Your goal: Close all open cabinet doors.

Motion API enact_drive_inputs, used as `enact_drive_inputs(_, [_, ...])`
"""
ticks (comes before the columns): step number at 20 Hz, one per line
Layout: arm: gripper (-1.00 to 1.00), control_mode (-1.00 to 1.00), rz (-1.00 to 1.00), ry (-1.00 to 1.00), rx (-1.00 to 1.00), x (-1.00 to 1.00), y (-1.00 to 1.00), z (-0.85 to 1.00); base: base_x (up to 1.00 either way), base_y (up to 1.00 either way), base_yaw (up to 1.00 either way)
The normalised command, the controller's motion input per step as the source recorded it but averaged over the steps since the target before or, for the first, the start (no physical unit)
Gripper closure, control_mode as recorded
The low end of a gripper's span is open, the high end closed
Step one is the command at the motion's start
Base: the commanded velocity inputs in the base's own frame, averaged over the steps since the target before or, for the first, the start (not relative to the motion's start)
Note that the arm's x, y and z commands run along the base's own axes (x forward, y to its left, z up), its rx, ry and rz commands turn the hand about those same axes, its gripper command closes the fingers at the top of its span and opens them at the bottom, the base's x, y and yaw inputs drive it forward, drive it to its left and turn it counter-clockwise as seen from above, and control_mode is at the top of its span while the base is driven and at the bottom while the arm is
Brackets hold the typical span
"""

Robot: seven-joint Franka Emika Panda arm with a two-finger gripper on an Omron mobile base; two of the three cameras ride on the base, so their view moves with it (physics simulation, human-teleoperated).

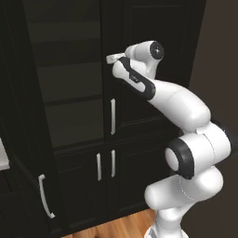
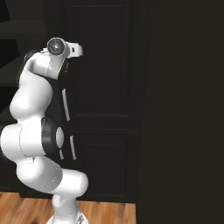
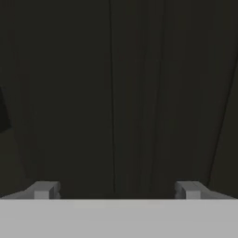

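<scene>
- One tall cabinet door (image 1: pixel 28 121) on the left stands open; I see shelves behind it.
- My hand (image 3: pixel 116 189) is spread wide, empty, close before the closed doors (image 3: pixel 139 93).

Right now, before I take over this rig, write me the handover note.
Gripper: open, empty, held high, close to the cabinet front by the upper right door.
Doors: the tall left door is swung open, exposing the shelves. The upper right door, lower left door and lower right door look shut.
Done: nothing that can be confirmed from these views.
Left: push the tall left door shut.
</scene>
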Motion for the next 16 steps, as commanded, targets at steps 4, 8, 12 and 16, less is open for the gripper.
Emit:
enact_drive_inputs(4, [-1.0,-1.0,-0.1,0.0,-0.05,0.35,0.05,-0.11,0.0,0.0,0.0])
enact_drive_inputs(8, [-1.0,-1.0,-0.08,0.0,-0.03,0.35,0.0,-0.12,0.0,0.0,0.0])
enact_drive_inputs(12, [-1.0,-1.0,-0.06,0.0,-0.01,0.23,0.0,-0.04,0.0,0.0,0.0])
enact_drive_inputs(16, [-1.0,-1.0,-0.01,-0.02,0.0,-0.2,0.0,0.05,0.0,0.0,0.0])
